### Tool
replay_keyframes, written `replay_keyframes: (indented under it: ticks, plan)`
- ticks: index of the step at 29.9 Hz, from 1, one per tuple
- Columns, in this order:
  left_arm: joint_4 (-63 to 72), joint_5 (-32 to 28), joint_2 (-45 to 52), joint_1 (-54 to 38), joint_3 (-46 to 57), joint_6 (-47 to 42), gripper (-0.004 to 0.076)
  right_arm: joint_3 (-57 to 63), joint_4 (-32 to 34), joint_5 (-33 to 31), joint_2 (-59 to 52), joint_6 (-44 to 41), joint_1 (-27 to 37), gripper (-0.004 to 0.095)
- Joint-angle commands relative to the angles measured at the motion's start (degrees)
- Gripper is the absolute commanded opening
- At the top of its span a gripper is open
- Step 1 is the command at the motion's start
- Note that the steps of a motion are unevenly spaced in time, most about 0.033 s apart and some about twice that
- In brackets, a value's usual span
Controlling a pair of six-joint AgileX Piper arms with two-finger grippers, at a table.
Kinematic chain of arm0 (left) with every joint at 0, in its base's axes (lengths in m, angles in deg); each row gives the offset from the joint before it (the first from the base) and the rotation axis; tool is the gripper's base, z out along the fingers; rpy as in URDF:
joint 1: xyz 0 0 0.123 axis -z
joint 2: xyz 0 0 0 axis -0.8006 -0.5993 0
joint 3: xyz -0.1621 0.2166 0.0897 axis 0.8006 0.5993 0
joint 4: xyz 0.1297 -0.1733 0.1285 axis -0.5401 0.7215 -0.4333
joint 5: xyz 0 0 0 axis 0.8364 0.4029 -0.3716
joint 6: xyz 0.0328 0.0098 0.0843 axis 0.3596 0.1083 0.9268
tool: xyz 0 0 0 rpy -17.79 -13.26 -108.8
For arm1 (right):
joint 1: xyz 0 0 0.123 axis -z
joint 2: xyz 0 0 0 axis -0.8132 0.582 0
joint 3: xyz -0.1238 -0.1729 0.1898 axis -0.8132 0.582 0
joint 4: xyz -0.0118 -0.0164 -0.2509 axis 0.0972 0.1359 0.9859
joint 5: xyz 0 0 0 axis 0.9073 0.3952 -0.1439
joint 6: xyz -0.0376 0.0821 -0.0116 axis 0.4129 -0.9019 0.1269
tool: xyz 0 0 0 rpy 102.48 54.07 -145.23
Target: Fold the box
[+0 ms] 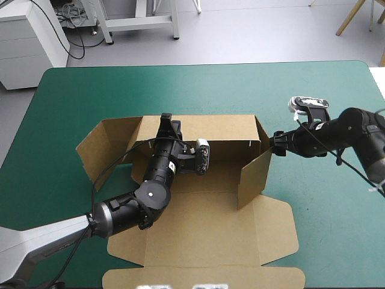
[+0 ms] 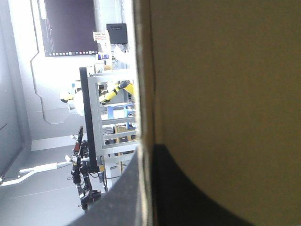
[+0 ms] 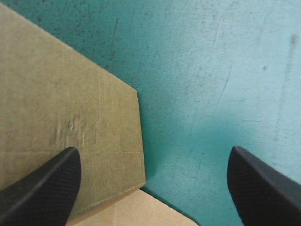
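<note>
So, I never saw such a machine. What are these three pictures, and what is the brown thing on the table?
This is a robot with two arms; each ends in a gripper with two black fingers. One picture looks down from above; the other two come from cameras on the wrists. On the teal-green table lies a brown box, half folded: its back wall and right wall stand up, its lid lies flat. The left gripper pinches the back wall's top edge. The right gripper is open beside the right wall, holding nothing.
</note>
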Motion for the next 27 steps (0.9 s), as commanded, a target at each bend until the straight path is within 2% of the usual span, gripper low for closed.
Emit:
replay_keyframes:
  ticks: [1,6,18,24,27]
  plan:
    - [-3.7,3.0,2.1,0.5,-1.6,-0.9,-0.001,3.7,-7.6,7.2,-5.4,6.5,0.3,0.0779]
    - [-3.7,3.0,2.1,0.5,-1.6,-0.9,-0.001,10.5,-14.3,10.7,-8.3,15.2,0.3,0.0779]
    - [-4.1,3.0,2.1,0.5,-1.6,-0.9,-0.001,19.3,-28.5,11.4,-9.9,37.9,0.3,0.0779]
    - [-4.1,2.9,2.1,0.5,-1.6,-0.9,-0.001,19.4,-29.0,13.0,-9.9,38.3,0.3,0.0779]
    - [-4.1,2.9,2.1,0.5,-1.6,-1.1,-0.001,19.4,-28.1,14.9,-9.9,37.3,-2.3,0.0779]
